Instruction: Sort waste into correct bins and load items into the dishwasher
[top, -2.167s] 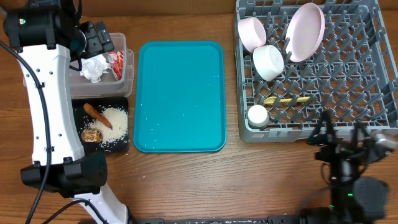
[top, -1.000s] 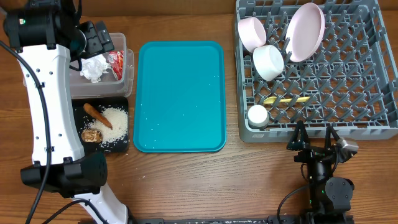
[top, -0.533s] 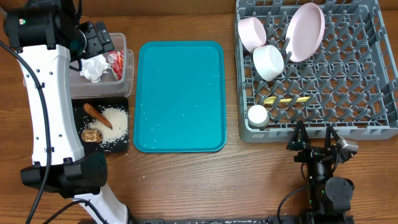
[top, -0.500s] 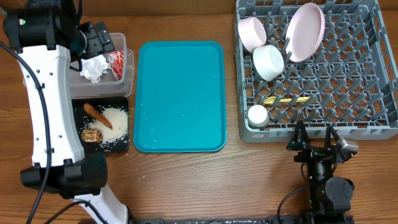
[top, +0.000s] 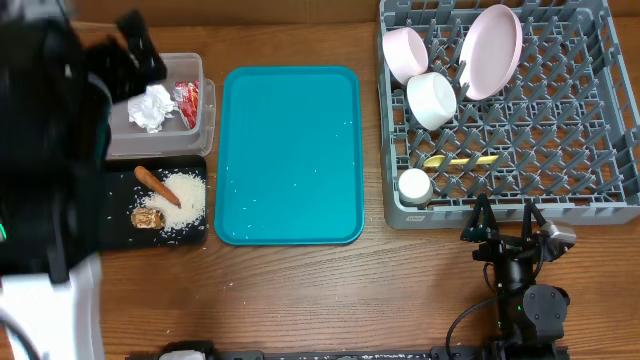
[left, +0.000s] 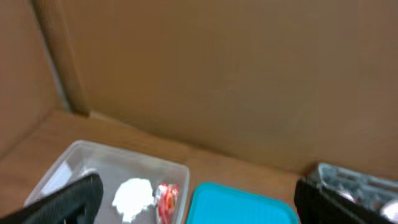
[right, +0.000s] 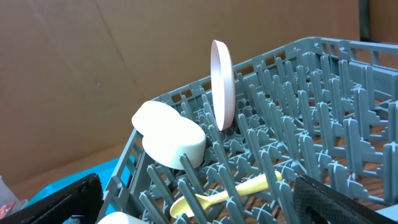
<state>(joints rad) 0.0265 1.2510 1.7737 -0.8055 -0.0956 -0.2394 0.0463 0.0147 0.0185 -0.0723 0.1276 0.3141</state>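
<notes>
The clear tub (top: 196, 66) holds the crumpled white napkin (top: 150, 107) and the red-and-white wrapper (top: 187, 103); both also show in the left wrist view, the napkin (left: 133, 196) beside the wrapper (left: 166, 198). The black tray (top: 200, 166) holds the sausage (top: 155, 182), rice (top: 186, 196) and the brown lump (top: 147, 216). The grey rack (top: 500, 215) holds two bowls (top: 405, 52) (top: 432, 100), the plate (top: 490, 50), the spoon (top: 460, 160) and the cup (top: 414, 185). My left gripper (left: 200, 202) (top: 135, 50) is open and empty, blurred over the tub. My right gripper (top: 508, 226) is open and empty in front of the rack.
The large teal tray (top: 290, 155) lies between the bins and the rack. A brown cardboard wall (left: 217, 74) stands behind the table. In the right wrist view the bowl (right: 169, 142), plate (right: 222, 84) and spoon (right: 224, 194) sit among the rack's pegs (right: 348, 93).
My left arm has swung and is now a large blur along the left edge. My right arm moved left earlier and has stayed still for the last second. Nothing on the table moved.
</notes>
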